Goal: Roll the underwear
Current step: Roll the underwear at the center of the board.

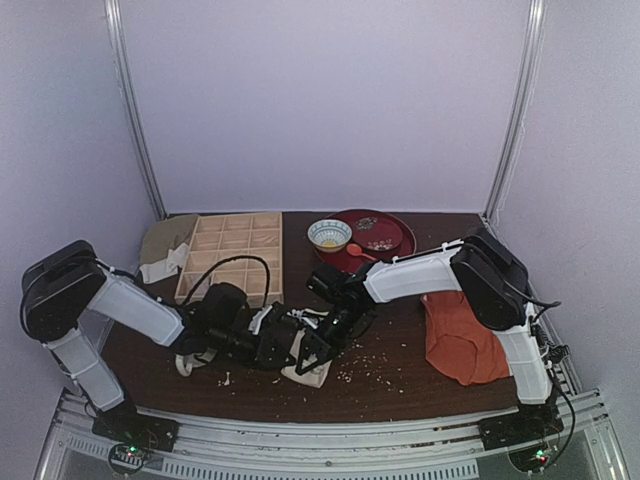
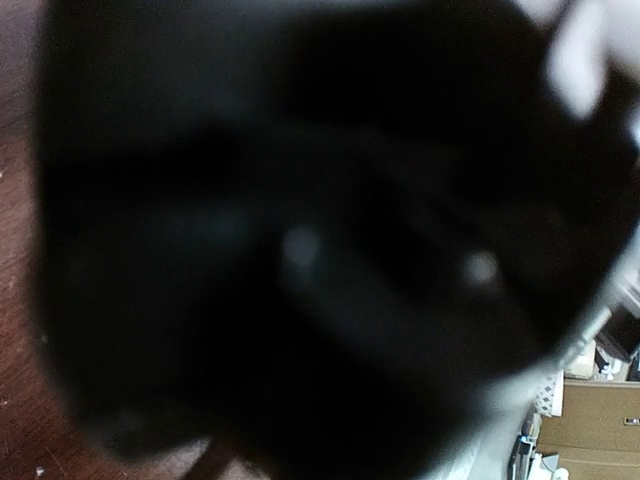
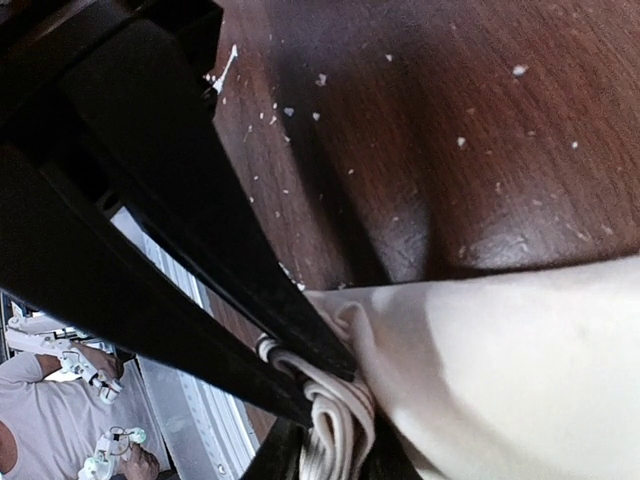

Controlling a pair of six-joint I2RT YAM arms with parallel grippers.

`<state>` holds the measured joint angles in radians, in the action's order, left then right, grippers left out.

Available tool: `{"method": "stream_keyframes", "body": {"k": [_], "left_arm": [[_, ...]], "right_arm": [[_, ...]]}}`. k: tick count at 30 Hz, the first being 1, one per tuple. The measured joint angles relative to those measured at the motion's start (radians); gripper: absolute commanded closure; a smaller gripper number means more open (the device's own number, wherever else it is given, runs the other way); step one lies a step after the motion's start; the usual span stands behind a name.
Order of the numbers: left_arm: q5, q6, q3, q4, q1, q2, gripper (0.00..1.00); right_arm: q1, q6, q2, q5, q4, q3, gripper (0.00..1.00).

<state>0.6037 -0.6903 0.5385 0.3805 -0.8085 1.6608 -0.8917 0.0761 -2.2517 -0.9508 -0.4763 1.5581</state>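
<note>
- at the lower centre of the top view, the underwear [image 1: 312,372] lies bunched on the dark table [image 1: 420,388], and both grippers meet right on top of it.
- the right gripper [image 3: 325,425] is pinching a stack of folded cream edges between its fingers [image 3: 200,260]. the rest of the cloth spreads toward the lower right of that wrist view.
- the left gripper [image 1: 288,345] is clenched. its own wrist view is almost wholly black and blurred, so i cannot tell whether any fabric is caught in it.
- risk: the two grippers sit nearly touching, so a wrist turn by either one to start the roll could knock it into the other.
- risk: the right pinch takes only the edge layers. if it slips or lets go while the left has no cloth, the folds would likely spring loose and the roll would open.
- risk: a pull from one side alone would drag the bundle across the table rather than roll it. the crumbs [image 1: 375,365] scattered just beside it could also get wrapped in.
- count of the rig: two arms, two grippers.
- count of cloth: one underwear, one orange-red garment [image 1: 460,345] at the right, one drab cloth [image 1: 165,243] at the left edge of the table.
- count of the rest: one wooden divider tray [image 1: 232,262] left of centre, one bowl [image 1: 329,234], one red plate [image 1: 405,232], one orange spoon [image 1: 360,250].
</note>
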Motion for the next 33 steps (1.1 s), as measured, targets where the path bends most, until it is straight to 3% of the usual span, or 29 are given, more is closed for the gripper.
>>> {"method": "stream_keyframes", "body": {"k": [3, 17, 28, 33], "left_arm": [[-0.008, 0.005, 0.008, -0.021, 0.0, 0.0, 1.0], [-0.021, 0.025, 0.055, -0.11, -0.009, 0.0, 1.0], [-0.021, 0.034, 0.099, -0.195, -0.018, 0.0, 1.0], [-0.021, 0.035, 0.112, -0.219, -0.018, 0.004, 1.0]], "right_arm": [[0.001, 0.012, 0.003, 0.003, 0.027, -0.012, 0.76], [0.025, 0.066, 0.135, 0.066, 0.168, -0.178, 0.71], [0.018, 0.086, 0.352, 0.26, 0.251, -0.336, 0.76], [-0.053, 0.081, 0.478, 0.425, 0.279, -0.426, 0.72]]}}
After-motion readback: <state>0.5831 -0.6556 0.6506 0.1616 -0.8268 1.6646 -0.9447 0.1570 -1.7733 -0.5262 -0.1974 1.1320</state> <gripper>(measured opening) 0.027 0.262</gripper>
